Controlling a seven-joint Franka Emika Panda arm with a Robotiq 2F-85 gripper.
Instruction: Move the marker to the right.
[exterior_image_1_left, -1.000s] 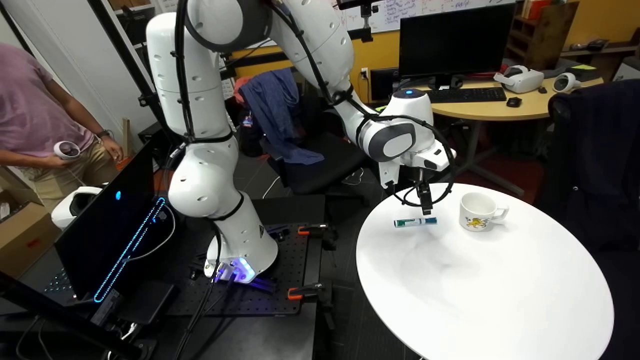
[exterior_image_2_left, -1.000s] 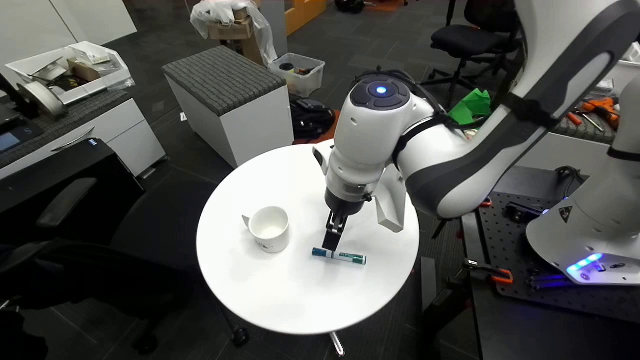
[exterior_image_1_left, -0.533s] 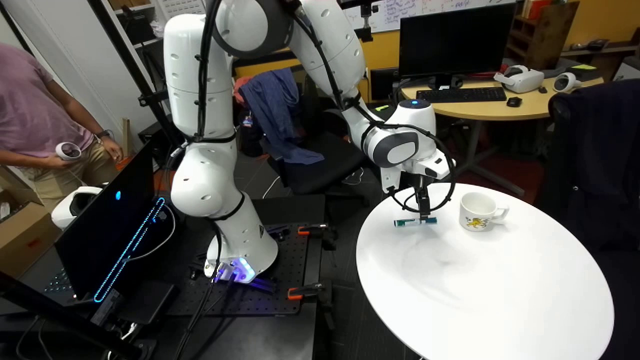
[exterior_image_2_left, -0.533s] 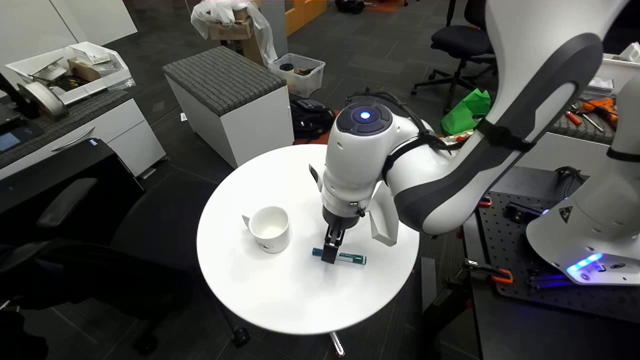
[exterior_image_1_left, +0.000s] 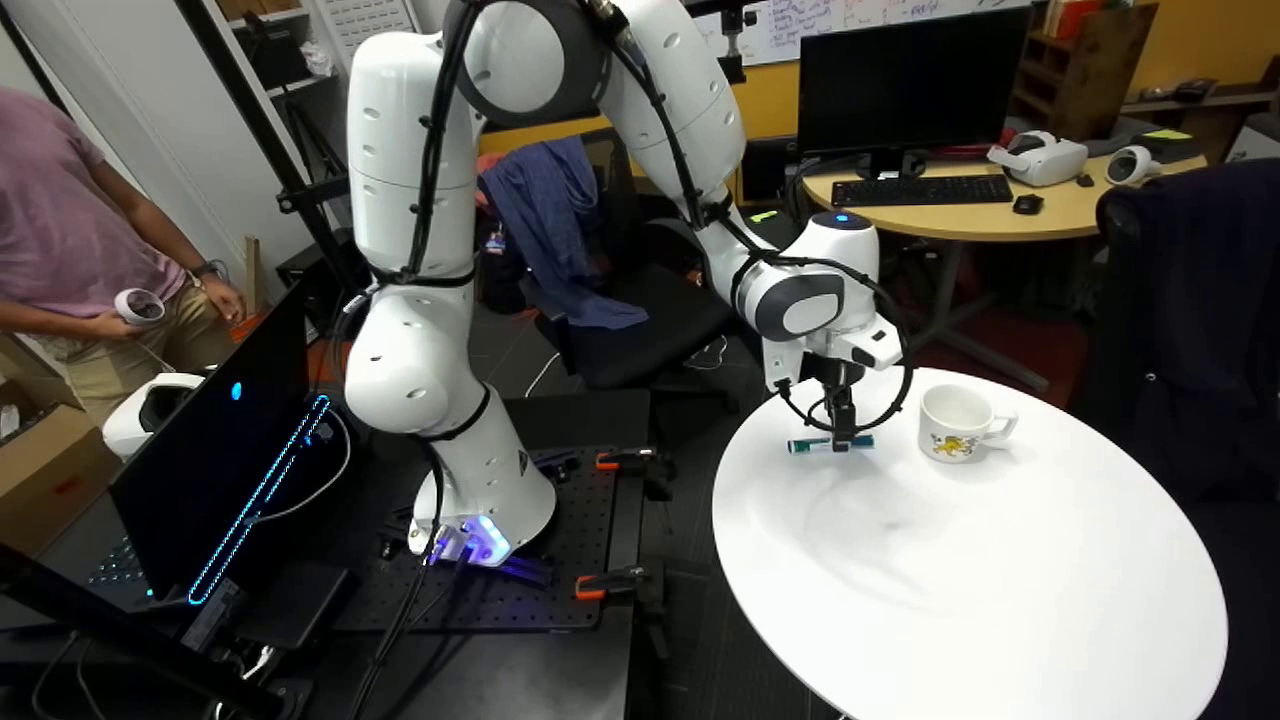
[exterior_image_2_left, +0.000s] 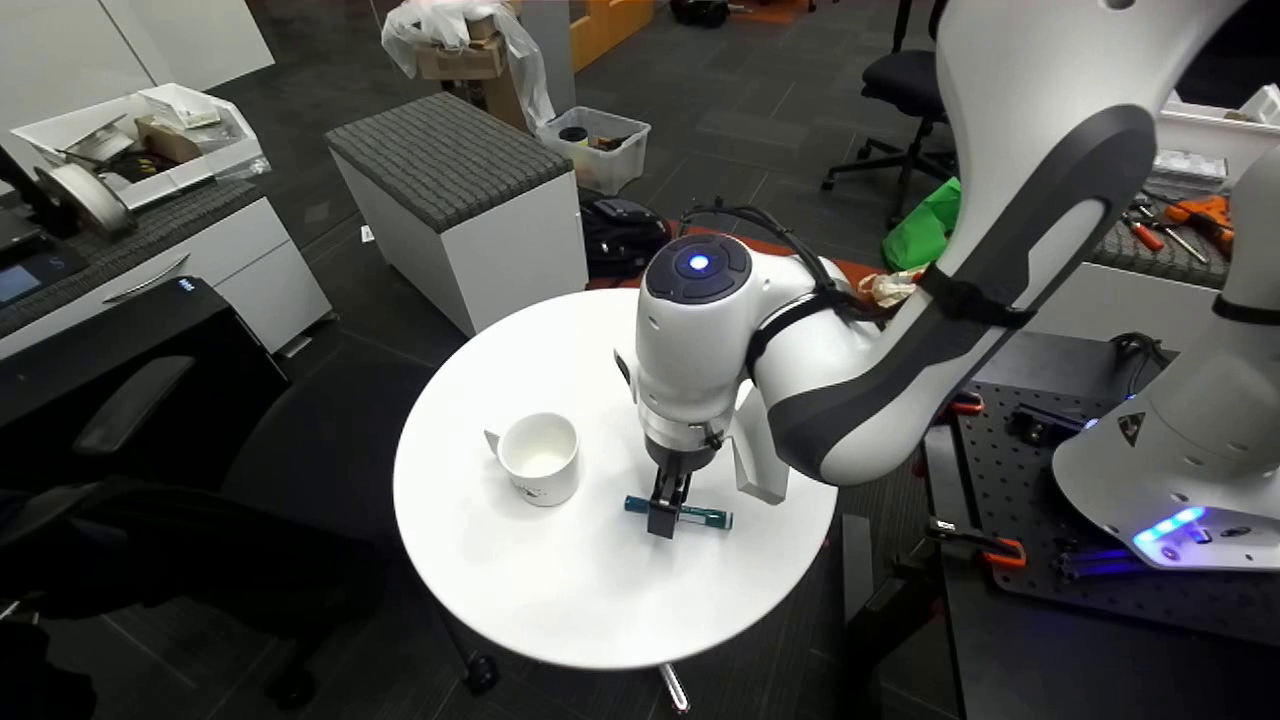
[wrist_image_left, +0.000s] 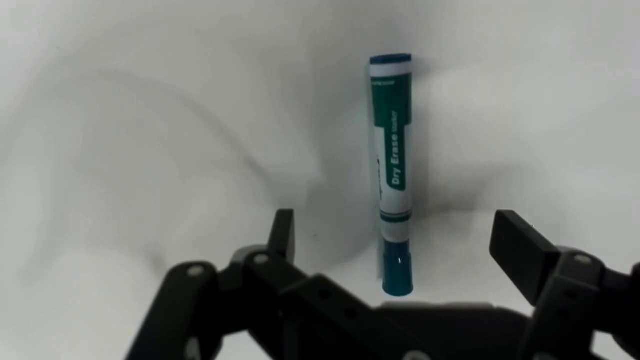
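Plainly, we have the gripper spread wide, with the marker lying on the table below the gap between its 2 jaws, touching neither, long axis across their closing line; a grip, we judge, would land off-centre. Only the wrist view shows both gaps; only the exterior views show the mug.

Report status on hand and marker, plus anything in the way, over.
Hand open, fingers above the marker, not gripping. Lying flat on the table. Mug standing apart from both, likely not blocking.
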